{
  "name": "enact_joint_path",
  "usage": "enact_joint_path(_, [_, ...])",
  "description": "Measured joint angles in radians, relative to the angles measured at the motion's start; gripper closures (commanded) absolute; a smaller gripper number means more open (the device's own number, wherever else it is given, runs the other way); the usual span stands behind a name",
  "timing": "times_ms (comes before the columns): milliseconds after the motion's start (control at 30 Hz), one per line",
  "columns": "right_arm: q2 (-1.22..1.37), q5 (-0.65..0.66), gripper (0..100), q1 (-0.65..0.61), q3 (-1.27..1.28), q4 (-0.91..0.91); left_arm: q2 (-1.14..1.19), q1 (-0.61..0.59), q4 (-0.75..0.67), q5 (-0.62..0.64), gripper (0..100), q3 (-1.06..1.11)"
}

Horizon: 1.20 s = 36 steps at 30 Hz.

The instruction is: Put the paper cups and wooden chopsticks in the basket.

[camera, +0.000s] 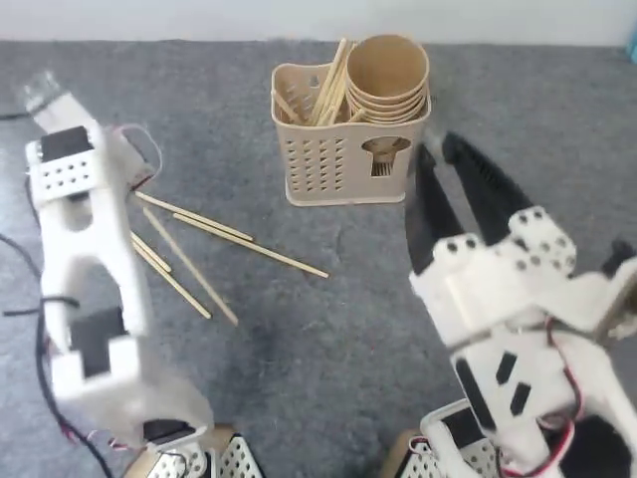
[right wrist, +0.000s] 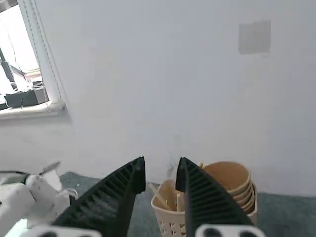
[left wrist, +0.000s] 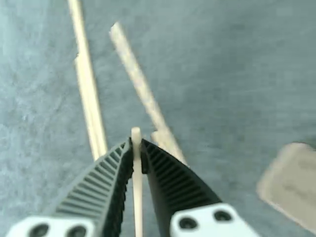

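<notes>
High camera steeply down over table (camera: 328, 329); left wrist close above it; right wrist level, basket (right wrist: 168, 222) common to high

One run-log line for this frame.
left gripper: shut on thin wooden chopstick | right gripper: open, empty, near beige slotted plastic basket | stacked brown paper cups: in basket | loose chopsticks: on grey table

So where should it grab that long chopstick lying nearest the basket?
The long chopstick lies flat on the grey mat, with a neighbour close along one end. Grip the free half, straight down from above, closing across its width.
</notes>
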Motion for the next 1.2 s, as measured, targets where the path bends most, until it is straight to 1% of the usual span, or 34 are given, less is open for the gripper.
enact_joint_path(267, [-0.382,0.000,88.7,0.005,0.391,0.000,-0.361,0.121,-0.014,0.000,99,-0.003])
enact_joint_path(367, [-0.545,0.000,88.7,0.005,0.545,0.005,-0.456,0.160,-0.035,0.000,99,-0.058])
enact_joint_path(467, [-0.548,0.000,88.7,0.003,0.634,0.041,-0.511,0.190,-0.054,0.000,99,-0.153])
enact_joint_path(567, [-0.535,0.005,88.7,0.005,0.695,0.055,-0.522,0.215,-0.054,0.000,99,-0.259])
enact_joint_path(733, [-0.493,0.118,88.7,0.002,0.833,0.055,-0.516,0.270,-0.061,0.000,99,-0.417])
enact_joint_path(800, [-0.479,0.124,88.7,0.002,0.904,0.028,-0.496,0.293,-0.094,0.000,99,-0.482])
enact_joint_path(1000, [-0.454,0.127,88.7,0.000,1.172,-0.166,-0.419,0.368,-0.233,0.005,99,-0.608])
enact_joint_path(1100, [-0.454,0.127,88.7,0.002,1.211,-0.196,-0.382,0.419,-0.302,0.005,99,-0.626])
enact_joint_path(1200, [-0.454,0.127,88.7,0.002,1.220,-0.207,-0.322,0.463,-0.331,-0.064,99,-0.628])
